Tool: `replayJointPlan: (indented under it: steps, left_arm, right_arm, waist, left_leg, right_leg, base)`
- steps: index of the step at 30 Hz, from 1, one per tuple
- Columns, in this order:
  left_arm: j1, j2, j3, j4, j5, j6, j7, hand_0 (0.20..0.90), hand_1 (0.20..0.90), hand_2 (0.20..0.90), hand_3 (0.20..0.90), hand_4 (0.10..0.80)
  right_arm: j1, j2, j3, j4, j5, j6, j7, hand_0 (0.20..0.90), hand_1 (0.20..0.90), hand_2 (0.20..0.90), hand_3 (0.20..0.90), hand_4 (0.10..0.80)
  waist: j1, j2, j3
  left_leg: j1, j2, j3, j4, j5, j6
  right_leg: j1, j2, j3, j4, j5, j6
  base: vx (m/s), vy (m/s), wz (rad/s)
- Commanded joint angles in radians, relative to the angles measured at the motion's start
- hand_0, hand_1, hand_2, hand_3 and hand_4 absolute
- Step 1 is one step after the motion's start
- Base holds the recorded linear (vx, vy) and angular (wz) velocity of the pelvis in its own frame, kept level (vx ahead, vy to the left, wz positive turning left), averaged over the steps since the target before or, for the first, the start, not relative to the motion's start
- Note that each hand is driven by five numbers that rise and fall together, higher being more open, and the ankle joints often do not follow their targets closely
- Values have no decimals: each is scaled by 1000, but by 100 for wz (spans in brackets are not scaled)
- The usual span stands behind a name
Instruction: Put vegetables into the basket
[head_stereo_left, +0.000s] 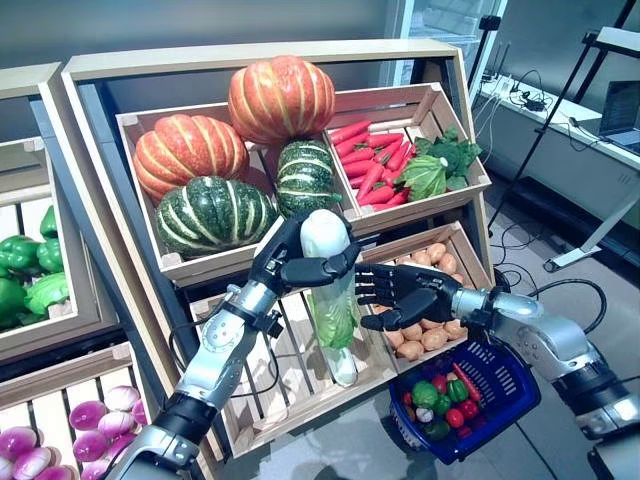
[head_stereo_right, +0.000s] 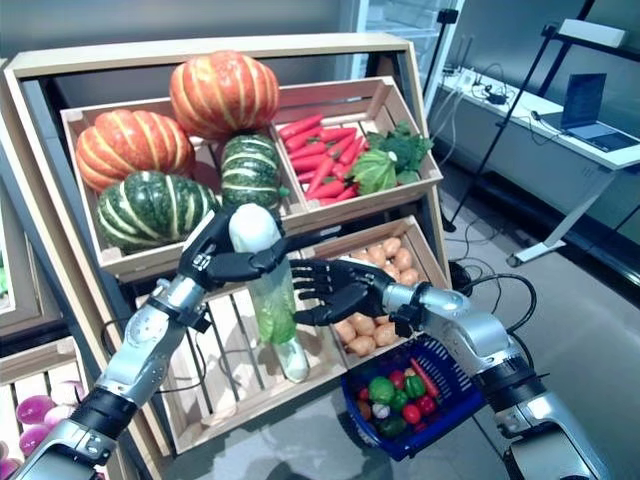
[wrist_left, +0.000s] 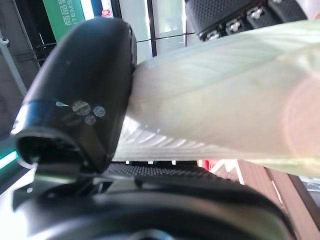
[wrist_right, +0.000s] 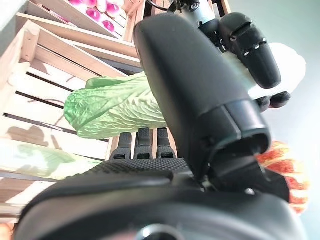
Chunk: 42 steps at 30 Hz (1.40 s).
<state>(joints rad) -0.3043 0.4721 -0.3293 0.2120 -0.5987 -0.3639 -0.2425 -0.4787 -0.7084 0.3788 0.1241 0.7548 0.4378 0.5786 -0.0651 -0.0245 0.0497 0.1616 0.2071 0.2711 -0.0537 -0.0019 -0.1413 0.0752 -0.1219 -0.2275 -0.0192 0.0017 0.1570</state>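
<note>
Left hand (head_stereo_left: 290, 262) grips cabbage (head_stereo_left: 328, 290) by its white end; right hand (head_stereo_left: 400, 293) open beside it (handover?). A loose transfer risks dropping it short of the basket (head_stereo_left: 505, 395).

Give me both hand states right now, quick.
Left hand: shut on the Chinese cabbage, gripping its white stalk end.
Right hand: open, fingers spread beside the cabbage's leafy part.

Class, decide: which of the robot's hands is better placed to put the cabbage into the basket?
Right. The right hand is open beside the cabbage, above the basket; the left hand grips it farther away.
</note>
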Motion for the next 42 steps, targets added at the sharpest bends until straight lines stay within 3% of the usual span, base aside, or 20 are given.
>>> replayJointPlan:
  steps: [1,17,27,28,29,30,36,37,39,42]
  left_arm:
    - [-184,-70,-74,-20,-82,-144,-24,300,300,300,300,400]
    - [-200,-186,-96,-73,-178,-151,48,300,300,300,300,400]
    - [-212,-207,-109,-92,-180,-132,44,300,300,300,300,400]
    - [-212,-207,-108,-95,-179,-129,45,300,300,300,300,400]
    - [-214,-203,-106,-97,-182,-125,45,300,300,300,300,400]
    - [-215,-200,-106,-98,-182,-123,45,300,300,300,300,400]
    - [-210,-187,-104,-87,-183,-87,29,300,300,300,300,400]
    - [-208,-186,-104,-84,-185,-71,25,361,361,361,361,441]
    - [-193,-184,-101,-78,-186,-34,14,900,900,900,900,800]
    - [-155,-162,-90,-67,-189,16,-11,900,900,900,900,800]
  right_arm:
    - [-223,107,34,14,55,-78,38,900,900,900,900,800]
    - [-272,300,54,118,-45,-153,-253,900,900,900,900,800]
    - [-275,357,58,226,-72,-145,-279,900,900,900,900,800]
    - [-275,357,61,237,-77,-146,-273,756,756,756,756,704]
    - [-276,353,67,251,-80,-154,-263,349,349,349,349,433]
    - [-275,351,69,254,-80,-157,-258,300,300,300,300,400]
    - [-272,337,47,258,-54,-216,-281,300,300,300,300,400]
    - [-270,336,40,255,-55,-222,-289,300,300,300,300,400]
    - [-258,333,22,240,-74,-239,-306,300,300,300,300,400]
    - [-243,308,-3,207,-97,-257,-316,300,300,300,300,400]
  waist:
    - [-2,-32,-58]
    - [8,-19,-51]
    - [18,-17,-54]
    - [19,-17,-55]
    - [21,-17,-55]
    - [21,-17,-55]
    - [21,-16,-53]
    - [21,-15,-53]
    - [18,-14,-53]
    - [16,-11,-51]
  left_leg:
    - [-44,-95,-17,-6,5,61]
    - [-32,-106,-23,1,-8,68]
    - [-25,-110,-28,-3,-12,69]
    - [-25,-110,-28,-3,-12,69]
    - [-26,-110,-29,-2,-12,69]
    - [-26,-110,-29,-2,-11,69]
    - [-28,-109,-30,-1,-13,69]
    - [-27,-110,-31,-3,-13,70]
    - [-26,-110,-30,-3,-15,70]
    - [-26,-110,-29,-3,-15,71]
  right_leg:
    - [16,29,34,12,-11,-49]
    - [28,21,41,13,-14,-51]
    - [36,19,36,7,-14,-50]
    - [36,19,36,7,-13,-50]
    - [35,19,36,8,-14,-50]
    - [34,19,36,8,-13,-50]
    - [31,20,36,11,-14,-51]
    - [31,20,37,10,-14,-50]
    - [30,21,40,10,-16,-50]
    - [28,21,43,12,-17,-49]
  base:
    - [0,0,0]
    - [2,12,2]
    - [2,5,4]
    - [0,0,0]
    - [0,0,0]
    - [0,0,0]
    - [0,0,0]
    - [0,0,0]
    - [0,0,0]
    - [0,0,0]
